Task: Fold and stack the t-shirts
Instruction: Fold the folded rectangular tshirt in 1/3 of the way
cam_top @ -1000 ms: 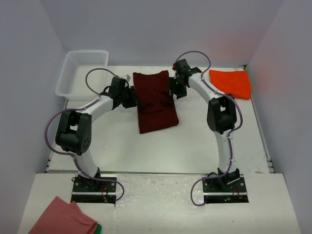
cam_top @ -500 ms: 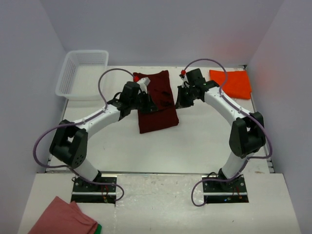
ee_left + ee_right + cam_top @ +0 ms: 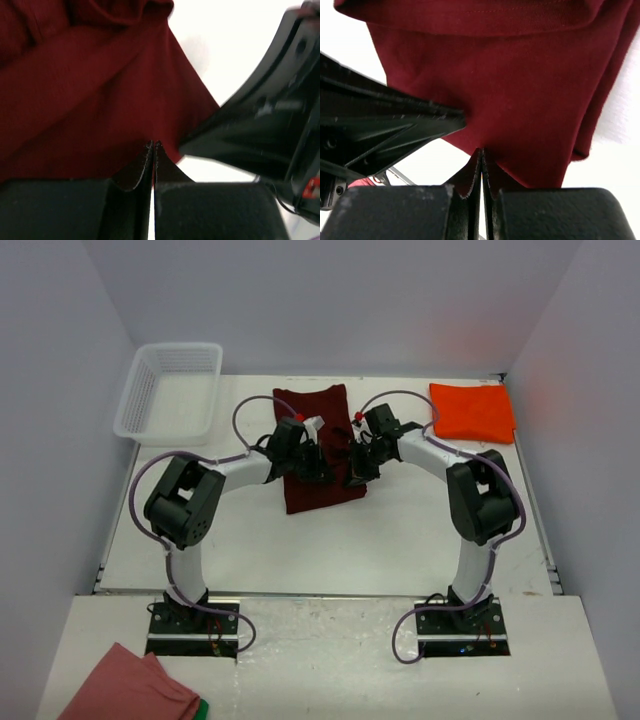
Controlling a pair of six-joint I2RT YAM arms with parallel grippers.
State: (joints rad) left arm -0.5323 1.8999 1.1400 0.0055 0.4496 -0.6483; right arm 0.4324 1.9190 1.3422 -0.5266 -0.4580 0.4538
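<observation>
Plain maroon t-shirt (image 3: 312,408), orange t-shirt (image 3: 473,411), white basket (image 3: 185,346).

The maroon shirt (image 3: 312,403) at the upper centre is seen as soft matt cloth, a fine knit and a stitched hem being shown in the right wrist view. The orange shirt (image 3: 473,410) at the upper right is likewise matt cloth. The basket (image 3: 140,390) at the upper left is formed of white plastic mesh. The table (image 3: 300,550) is finished smooth, white and matt.
</observation>
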